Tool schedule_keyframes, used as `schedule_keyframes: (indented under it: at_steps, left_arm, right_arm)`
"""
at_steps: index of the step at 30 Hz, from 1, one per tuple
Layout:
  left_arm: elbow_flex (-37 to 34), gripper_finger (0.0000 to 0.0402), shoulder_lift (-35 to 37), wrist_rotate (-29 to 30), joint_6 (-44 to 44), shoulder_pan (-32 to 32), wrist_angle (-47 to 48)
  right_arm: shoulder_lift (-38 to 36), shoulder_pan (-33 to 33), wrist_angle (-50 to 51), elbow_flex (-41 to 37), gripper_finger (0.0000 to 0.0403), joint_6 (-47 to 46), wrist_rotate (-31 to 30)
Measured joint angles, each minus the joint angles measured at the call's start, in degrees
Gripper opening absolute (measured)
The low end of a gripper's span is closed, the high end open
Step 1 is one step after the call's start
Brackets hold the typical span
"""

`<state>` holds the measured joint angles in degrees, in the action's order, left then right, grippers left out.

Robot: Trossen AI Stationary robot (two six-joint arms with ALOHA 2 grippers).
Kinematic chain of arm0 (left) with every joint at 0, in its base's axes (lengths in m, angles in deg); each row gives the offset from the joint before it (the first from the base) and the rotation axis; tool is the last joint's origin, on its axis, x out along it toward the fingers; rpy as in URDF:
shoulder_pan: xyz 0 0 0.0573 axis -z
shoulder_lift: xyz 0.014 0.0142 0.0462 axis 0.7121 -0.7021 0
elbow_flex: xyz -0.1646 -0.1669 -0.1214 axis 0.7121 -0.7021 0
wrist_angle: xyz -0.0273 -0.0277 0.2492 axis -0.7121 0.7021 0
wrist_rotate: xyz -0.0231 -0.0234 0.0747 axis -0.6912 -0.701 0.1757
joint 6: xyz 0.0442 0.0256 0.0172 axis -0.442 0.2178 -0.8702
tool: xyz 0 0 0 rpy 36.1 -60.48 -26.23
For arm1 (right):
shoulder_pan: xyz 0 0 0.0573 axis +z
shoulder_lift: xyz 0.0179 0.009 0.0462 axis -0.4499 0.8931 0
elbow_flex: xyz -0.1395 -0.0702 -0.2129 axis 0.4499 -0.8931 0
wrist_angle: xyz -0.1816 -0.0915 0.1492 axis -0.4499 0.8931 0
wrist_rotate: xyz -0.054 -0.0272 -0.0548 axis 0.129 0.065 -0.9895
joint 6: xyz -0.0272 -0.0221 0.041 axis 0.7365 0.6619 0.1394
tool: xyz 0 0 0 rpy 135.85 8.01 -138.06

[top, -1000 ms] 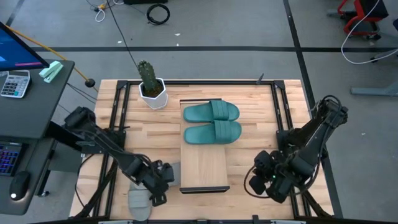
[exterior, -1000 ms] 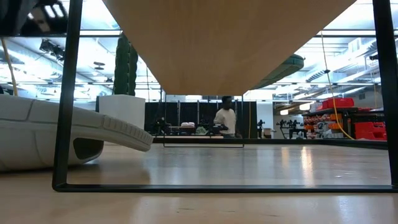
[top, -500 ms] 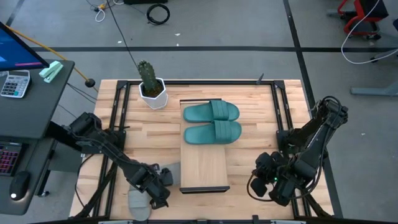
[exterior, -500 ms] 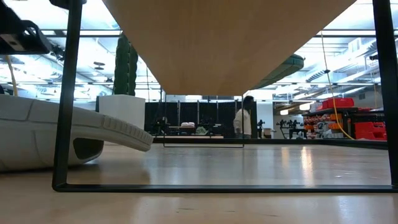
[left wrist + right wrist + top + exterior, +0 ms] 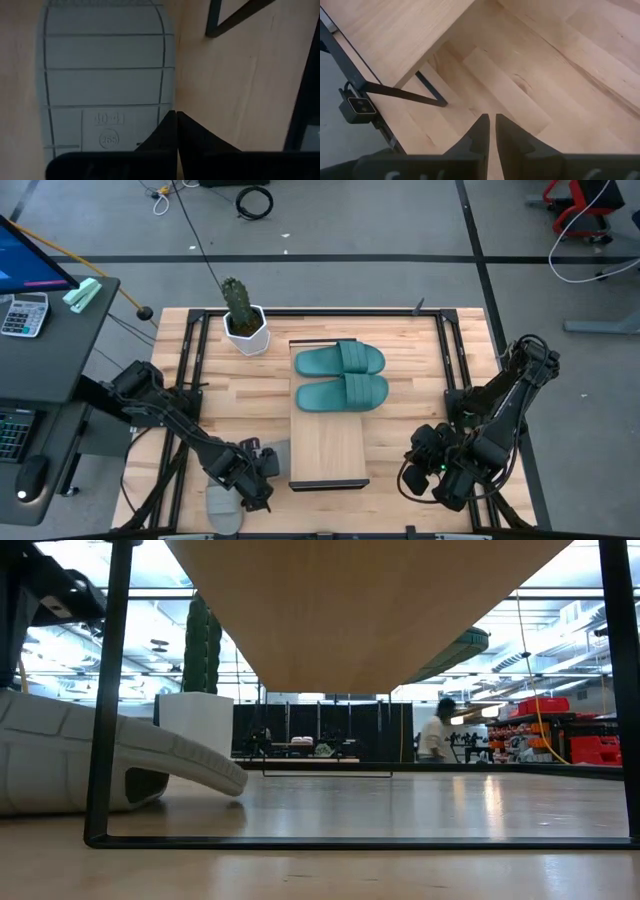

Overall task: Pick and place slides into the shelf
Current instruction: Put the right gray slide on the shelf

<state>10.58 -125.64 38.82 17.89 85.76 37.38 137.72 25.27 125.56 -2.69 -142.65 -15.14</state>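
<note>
Two teal slides [image 5: 340, 361] [image 5: 342, 392] lie side by side on the far half of the pale shelf [image 5: 328, 448]. Two grey slides are on the tabletop left of the shelf's near end: one [image 5: 222, 505] near the front edge, one [image 5: 279, 451] against the shelf, partly under the arm. The left wrist view shows a grey slide [image 5: 100, 70] with its lined sole up. My left gripper [image 5: 258, 472] [image 5: 176, 114] is shut and low over these slides. My right gripper [image 5: 414, 464] [image 5: 491, 119] is shut above bare tabletop, right of the shelf's near end. My left gripper comes from above, pointing down, with its shut fingertips [image 5: 167, 122] at the long side edge of the grey slide's sole [image 5: 157, 100]. The slide [image 5: 100, 755] sits sole up and tilted on the tabletop, its end toward the shelf slanting down.
A cactus in a white pot [image 5: 243, 320] [image 5: 195, 710] stands at the far left of the table. The shelf's black legs [image 5: 100, 740] stand beside the grey slide. A small camera [image 5: 357, 109] sits at the table's near edge. A person moves in the room behind.
My left gripper has come down toward the grey slides and shifted slightly toward the near edge. The grey slide seen in the low view has tipped a little, its end toward the shelf now lower. The person in the background has walked to the right.
</note>
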Motion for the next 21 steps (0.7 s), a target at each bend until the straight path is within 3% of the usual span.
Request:
schedule_keyframes:
  at_steps: [6,21]
  left_arm:
    - [0.0,0.0013,0.0,1.8,-0.8,-0.3,1.1]
    - [0.0,0.0008,0.2,9.5,4.2,-0.5,15.8]
  right_arm:
    - [0.0,0.0,0.0,0.0,0.0039,-0.1,0.0]
    - [0.0,-0.1,0.0,0.0,0.0039,-1.2,0.0]
